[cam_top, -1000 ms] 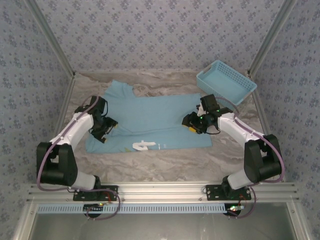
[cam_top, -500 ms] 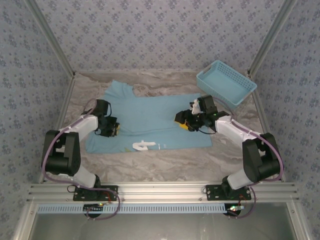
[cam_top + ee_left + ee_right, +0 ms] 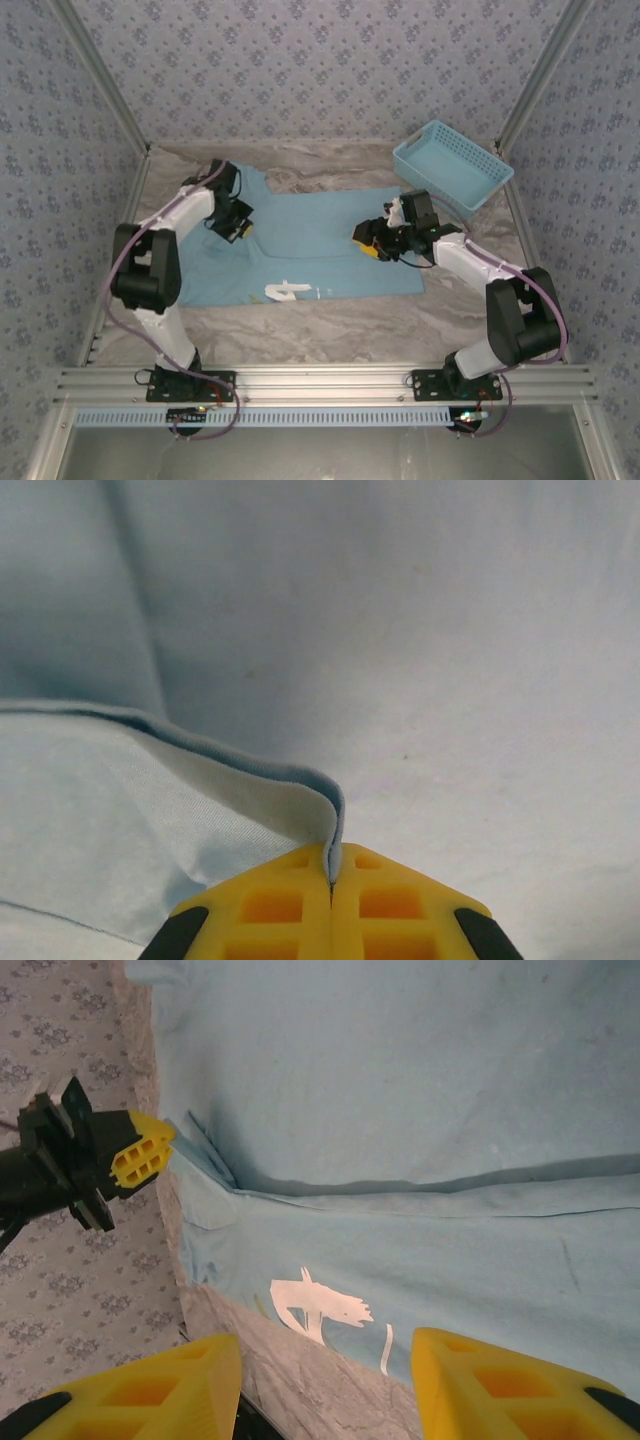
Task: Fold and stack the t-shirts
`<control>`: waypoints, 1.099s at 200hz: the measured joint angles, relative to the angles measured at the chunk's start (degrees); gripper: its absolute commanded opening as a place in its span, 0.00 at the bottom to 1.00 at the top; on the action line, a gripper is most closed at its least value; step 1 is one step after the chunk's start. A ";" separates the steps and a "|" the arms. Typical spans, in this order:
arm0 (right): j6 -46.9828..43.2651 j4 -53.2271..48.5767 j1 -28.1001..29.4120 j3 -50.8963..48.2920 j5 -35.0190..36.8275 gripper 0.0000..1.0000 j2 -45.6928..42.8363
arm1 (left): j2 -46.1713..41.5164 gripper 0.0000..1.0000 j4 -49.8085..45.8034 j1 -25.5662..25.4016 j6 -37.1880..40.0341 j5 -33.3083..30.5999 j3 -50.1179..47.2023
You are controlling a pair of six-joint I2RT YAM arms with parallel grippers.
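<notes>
Your left claw point(image 3: 330, 878) is pressed together on a lifted fold of the t-shirt point(image 3: 300, 235) — the rest lies flat on the bench point(image 3: 330, 325) beyond it. Your right claw point(image 3: 325, 1365) stands spread and empty — the shirt's white print lies off to its side.

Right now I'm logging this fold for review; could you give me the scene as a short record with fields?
t-shirt: light blue, spread on the table, white print near front edge
left tool: shut, pinching a t-shirt edge
right tool: open, over the t-shirt, holding nothing
basket: light blue, far right corner
</notes>
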 measured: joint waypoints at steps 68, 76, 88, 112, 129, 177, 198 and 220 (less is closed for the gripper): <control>-0.04 -1.09 -0.72 0.02 0.00 0.50 0.00 | 19.15 0.00 -19.06 -7.85 24.11 -3.74 22.73; -0.04 -1.16 -0.79 0.02 -0.02 0.50 0.02 | 20.24 0.00 -20.85 -8.63 26.10 -4.92 24.28; -0.04 -1.16 -0.79 0.02 0.00 0.50 0.02 | 21.46 0.14 -23.04 -9.75 28.81 -6.71 26.08; -0.04 -1.16 -0.76 0.11 0.00 0.50 0.28 | 21.81 0.59 -25.86 -10.73 32.02 -11.13 27.85; -0.07 -1.14 -0.76 0.17 0.00 0.50 0.68 | 21.14 0.60 -26.29 -10.64 32.06 -15.26 28.28; -0.59 -1.53 -0.76 0.17 0.50 0.43 0.79 | 3.32 0.40 -20.37 -7.93 25.09 -17.81 15.67; -1.92 -3.87 -1.40 0.17 2.97 0.32 0.79 | -7.28 0.30 -15.85 -3.82 19.28 -13.03 4.09; -4.61 -8.98 -4.13 0.37 7.26 0.28 1.29 | -11.41 0.26 -11.32 2.29 14.10 -6.64 -7.15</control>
